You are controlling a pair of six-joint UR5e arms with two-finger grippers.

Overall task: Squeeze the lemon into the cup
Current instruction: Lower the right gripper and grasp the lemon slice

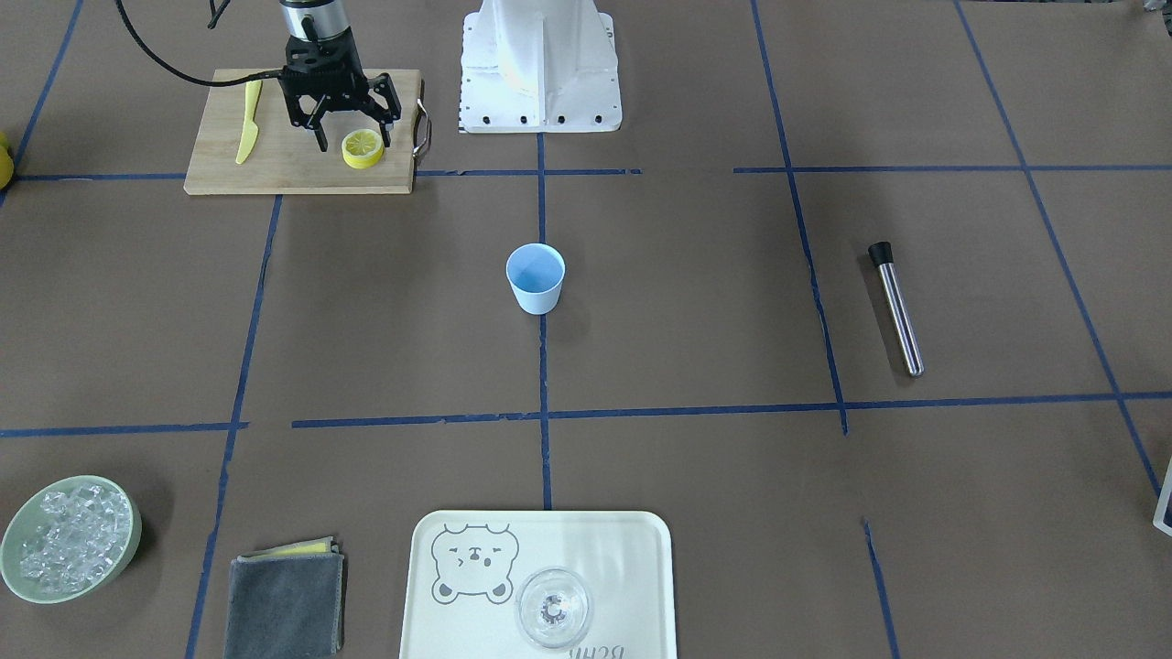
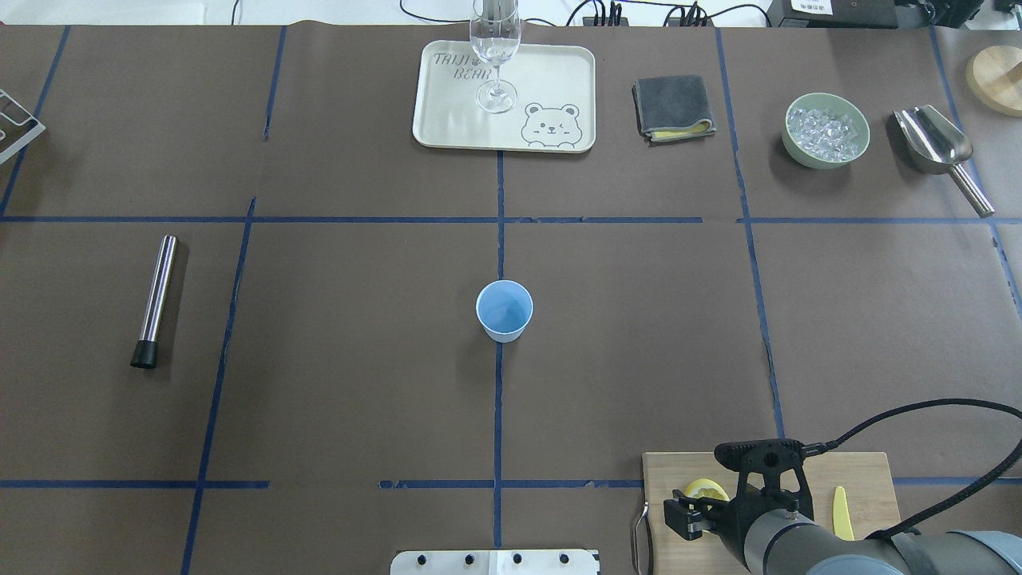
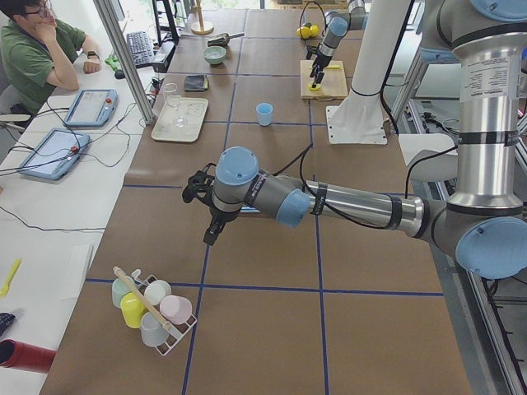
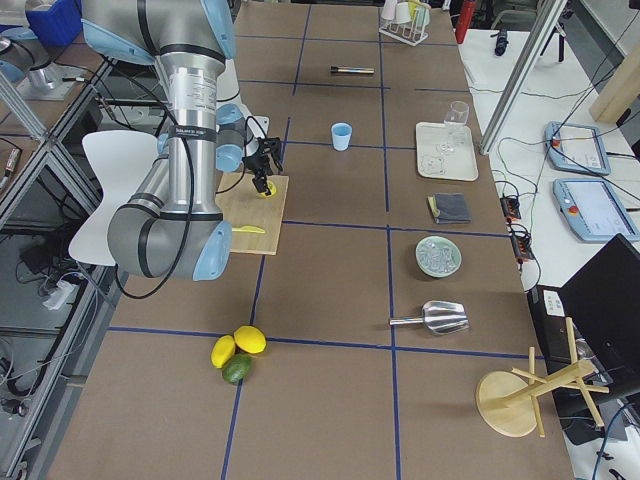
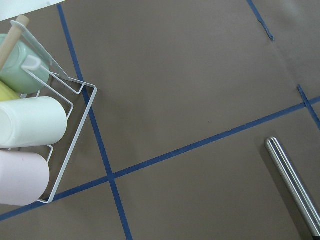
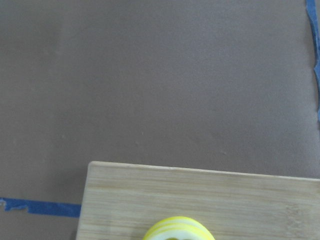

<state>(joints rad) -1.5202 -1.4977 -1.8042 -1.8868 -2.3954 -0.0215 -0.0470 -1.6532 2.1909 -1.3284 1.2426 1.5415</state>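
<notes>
**Right jaws spread at the lemon**

Your right gripper (image 1: 355, 139) hangs with its jaws apart over the lemon (image 1: 363, 148) on the cutting board (image 1: 275, 169). The cup (image 1: 536, 277) stands well apart, mid-table. The left gripper's (image 3: 211, 230) jaws are open too. The tray (image 2: 447, 120) reads "BEAR".

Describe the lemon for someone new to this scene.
Find the wooden cutting board near the robot's base. The lemon lies on it, under the open right gripper: round, with a segmented cut face, unlike the long yellow knife beside it.
</notes>
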